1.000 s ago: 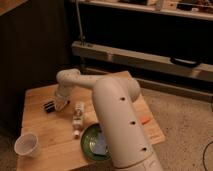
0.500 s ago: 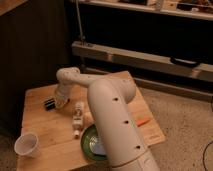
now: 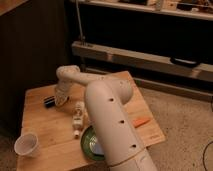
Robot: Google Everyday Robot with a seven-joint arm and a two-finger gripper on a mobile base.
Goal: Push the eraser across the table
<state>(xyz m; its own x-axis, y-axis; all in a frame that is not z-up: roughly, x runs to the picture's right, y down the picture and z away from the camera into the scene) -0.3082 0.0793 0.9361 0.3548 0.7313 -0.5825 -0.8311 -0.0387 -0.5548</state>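
Gripper [image 3: 59,98] low over table [image 3: 40,127], far-left portion; arm reaches in from the near edge. Jaw state: cannot tell. Eraser [image 3: 48,102] lies flat on tabletop, just left of jaws, apparently touching or nearly so; contact not confirmable. White bottle [image 3: 78,117] on its side, just right of and nearer than jaws. Paper cup [image 3: 26,144] upright, well nearer, at front-left corner. Green plate [image 3: 90,145] partly hidden by arm. Orange piece [image 3: 140,121] far right.
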